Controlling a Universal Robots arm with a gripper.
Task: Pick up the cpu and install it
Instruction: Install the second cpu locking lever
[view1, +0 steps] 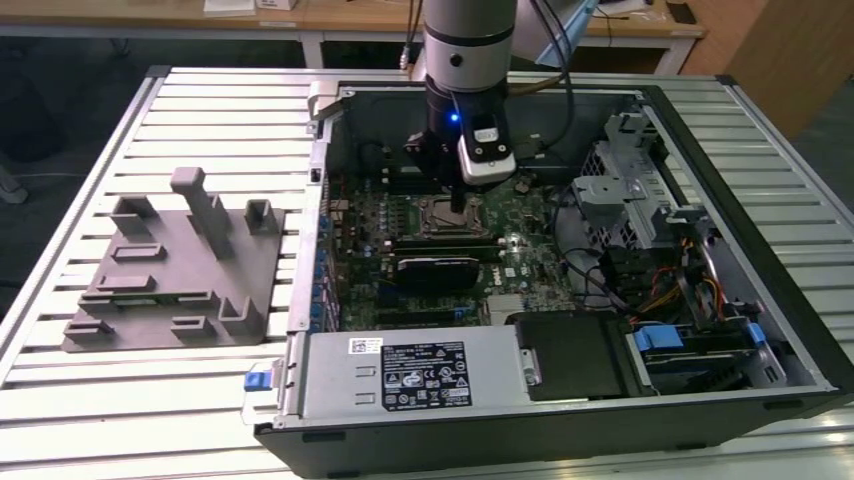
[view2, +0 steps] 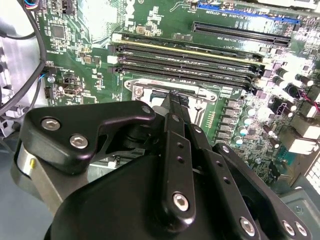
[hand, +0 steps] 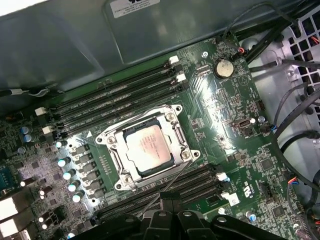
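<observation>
The cpu (hand: 148, 149), a small square chip with a pale metal top, lies flat in the motherboard socket (hand: 145, 147), framed by the silver retention plate. In the exterior view the arm stands upright inside the open computer case, and my gripper (view1: 458, 207) points down just over the socket (view1: 445, 212). In the second wrist view the black fingers (view2: 175, 150) run together to a narrow tip, so my gripper (view2: 176, 100) looks shut with nothing in it, close above the socket frame (view2: 145, 90). A thin wire lever (hand: 162, 192) slants away from the socket's edge.
Memory slots (hand: 115, 102) flank the socket on two sides. The grey fixture (view1: 174, 265) sits on the slatted table on the exterior view's left. The case also contains a power supply (view1: 400, 370), a drive cage (view1: 641, 200) and loose cables (view1: 667, 290).
</observation>
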